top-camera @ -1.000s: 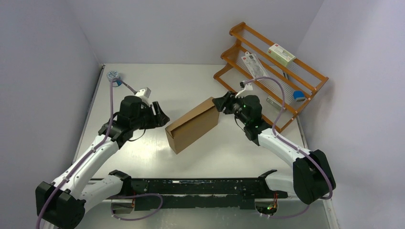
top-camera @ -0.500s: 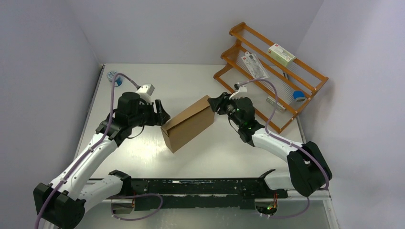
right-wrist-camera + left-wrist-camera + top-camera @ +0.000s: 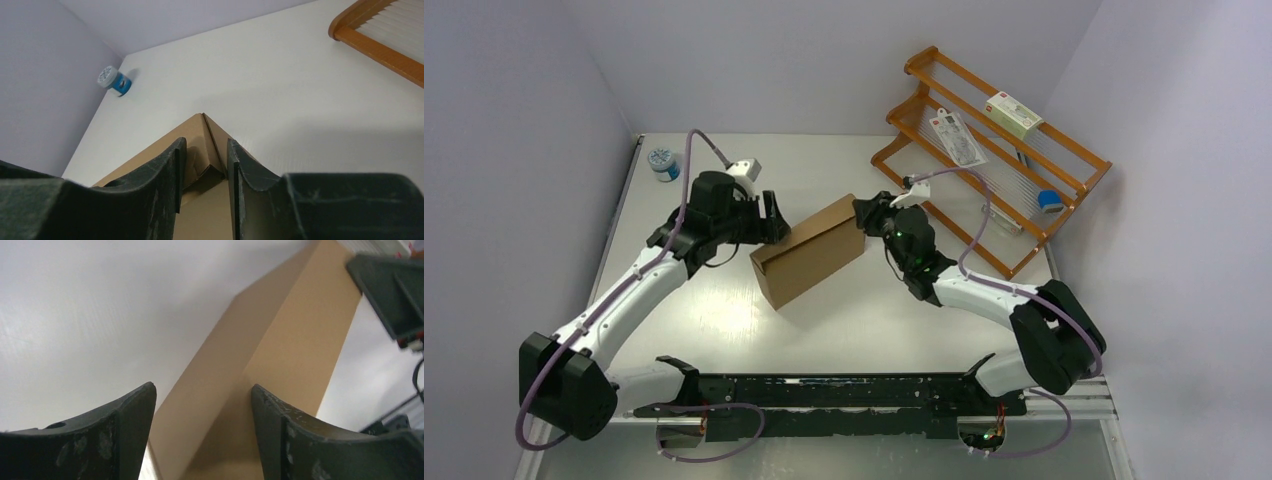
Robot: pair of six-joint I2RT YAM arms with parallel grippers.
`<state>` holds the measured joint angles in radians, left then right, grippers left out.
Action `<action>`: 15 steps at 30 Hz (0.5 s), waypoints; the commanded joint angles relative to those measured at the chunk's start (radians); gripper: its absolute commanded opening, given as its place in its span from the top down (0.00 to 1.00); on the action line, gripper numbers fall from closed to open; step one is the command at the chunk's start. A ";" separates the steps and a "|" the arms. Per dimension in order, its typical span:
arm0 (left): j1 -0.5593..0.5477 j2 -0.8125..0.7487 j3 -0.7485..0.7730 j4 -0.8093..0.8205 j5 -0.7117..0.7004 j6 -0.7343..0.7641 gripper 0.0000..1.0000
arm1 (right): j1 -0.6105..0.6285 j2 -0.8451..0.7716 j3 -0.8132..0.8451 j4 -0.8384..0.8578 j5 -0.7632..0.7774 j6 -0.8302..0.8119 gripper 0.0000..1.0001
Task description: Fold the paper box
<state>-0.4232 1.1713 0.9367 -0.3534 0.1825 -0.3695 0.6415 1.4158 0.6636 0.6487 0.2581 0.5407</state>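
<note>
The paper box [image 3: 809,252] is a plain brown closed carton lying slanted in the middle of the table. My left gripper [image 3: 774,222] is at its far left edge. In the left wrist view that gripper [image 3: 200,387] is open, its fingers [image 3: 130,430] straddling a long edge of the paper box [image 3: 295,340] with room on both sides. My right gripper [image 3: 864,215] is at the box's far right corner. In the right wrist view it [image 3: 204,145] has narrowed around the corner of the paper box [image 3: 200,130], where a tucked flap shows, and its fingers are closed against the cardboard.
An orange wooden rack [image 3: 994,140] stands at the back right, holding packets and a white carton with a red label [image 3: 1012,113]. A small blue-and-white jar [image 3: 664,162] sits at the back left corner. A black rail [image 3: 844,395] runs along the near edge.
The box has slid left and slightly away, with the right gripper moving along with it. The right jaws have narrowed around the corner. The left jaws have opened a little wider.
</note>
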 commanded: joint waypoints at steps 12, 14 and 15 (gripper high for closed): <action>0.006 -0.300 0.040 -0.225 -0.268 -0.176 0.16 | 0.067 0.000 0.060 -0.344 0.113 -0.023 0.60; 0.006 -0.329 0.019 -0.268 -0.242 -0.214 0.17 | 0.070 0.000 0.064 -0.347 0.103 -0.024 0.60; 0.006 -0.338 0.008 -0.283 -0.232 -0.229 0.17 | 0.072 0.002 0.066 -0.347 0.098 -0.025 0.60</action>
<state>-0.4202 0.8726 0.9897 -0.5243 -0.0605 -0.4995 0.7025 1.4002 0.7422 0.4824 0.3775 0.5522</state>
